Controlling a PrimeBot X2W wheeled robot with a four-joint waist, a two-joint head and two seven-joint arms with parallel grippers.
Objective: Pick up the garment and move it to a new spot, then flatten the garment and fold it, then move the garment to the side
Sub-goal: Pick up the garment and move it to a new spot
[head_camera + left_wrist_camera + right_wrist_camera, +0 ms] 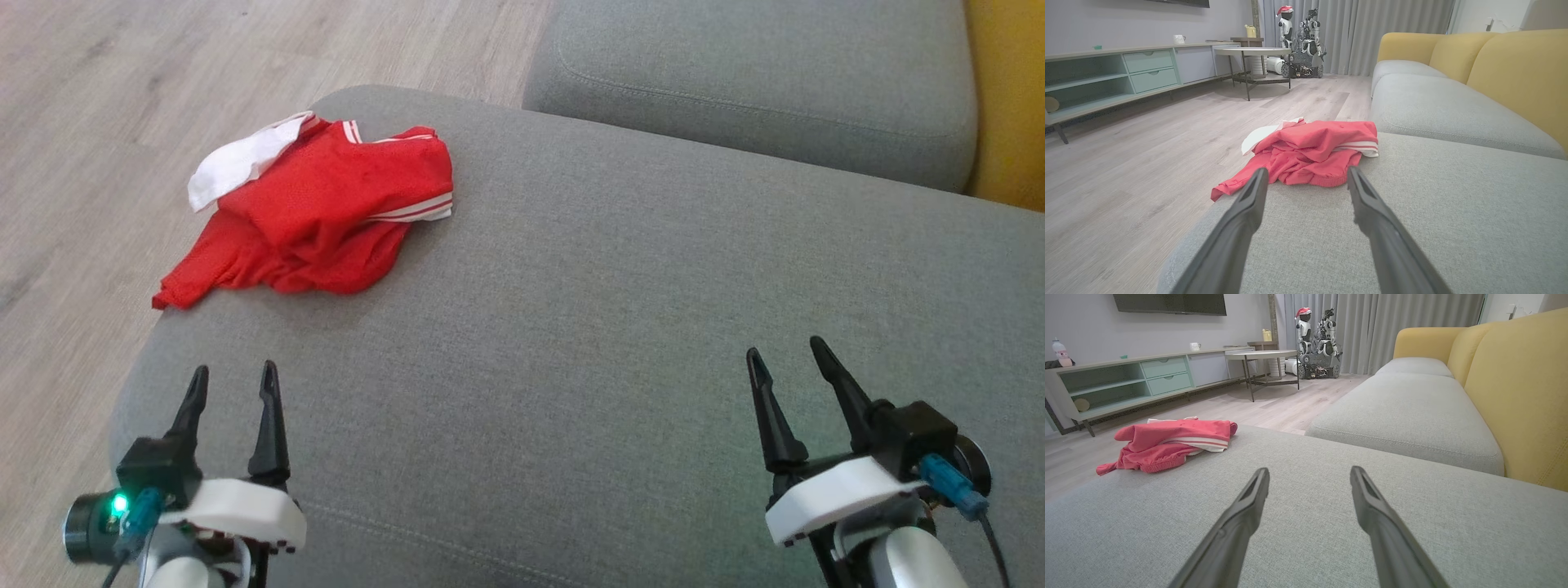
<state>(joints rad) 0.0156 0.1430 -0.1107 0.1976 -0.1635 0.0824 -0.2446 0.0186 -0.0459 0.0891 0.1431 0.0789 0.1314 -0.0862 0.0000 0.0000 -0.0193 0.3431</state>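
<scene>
A crumpled red garment (pixel 326 208) with white stripes and a white part lies at the far left corner of the grey sofa cushion (pixel 588 310), one end hanging over the edge. In the left wrist view the garment (pixel 1310 153) sits just beyond my left gripper (pixel 1306 175), whose fingers stand apart and empty. In the head view my left gripper (pixel 233 380) hovers at the lower left, short of the garment. My right gripper (pixel 784 351) is open at the lower right, far from the garment (pixel 1171 443).
A second grey seat cushion (pixel 759 82) lies behind, with yellow backrests (pixel 1519 388) to the right. Wooden floor (pixel 73 163) drops off to the left. Farther off stand a low cabinet (pixel 1114 77), a round table (pixel 1253 53) and another robot (pixel 1300 45).
</scene>
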